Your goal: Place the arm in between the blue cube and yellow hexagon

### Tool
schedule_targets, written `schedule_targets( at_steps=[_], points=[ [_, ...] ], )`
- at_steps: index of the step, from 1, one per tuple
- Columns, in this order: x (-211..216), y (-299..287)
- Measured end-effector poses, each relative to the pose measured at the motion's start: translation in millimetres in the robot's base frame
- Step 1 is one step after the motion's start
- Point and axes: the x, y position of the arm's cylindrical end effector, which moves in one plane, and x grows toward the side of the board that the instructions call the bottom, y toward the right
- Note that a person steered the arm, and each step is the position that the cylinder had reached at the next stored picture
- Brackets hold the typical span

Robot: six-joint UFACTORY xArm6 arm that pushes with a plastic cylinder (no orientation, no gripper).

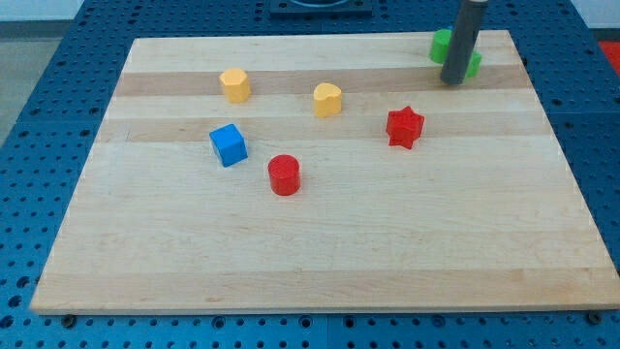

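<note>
The blue cube (229,144) sits left of the board's middle. The yellow hexagon (234,84) lies above it, toward the view's top. My tip (453,81) is at the view's top right, far to the right of both blocks, touching a green block (442,46) that the rod partly hides.
A second yellow block (327,99), heart-like, lies right of the hexagon. A red cylinder (284,174) sits below and right of the blue cube. A red star (405,127) lies right of centre. The wooden board (310,262) rests on a blue perforated table.
</note>
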Motion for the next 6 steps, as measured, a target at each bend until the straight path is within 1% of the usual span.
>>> schedule_targets(
  at_steps=[1, 2, 3, 5, 6],
  points=[
    [-10.8, 0.0],
    [6.3, -5.8],
    [40.6, -36.7],
    [61.1, -129.6],
    [91.4, -176.5]
  ],
)
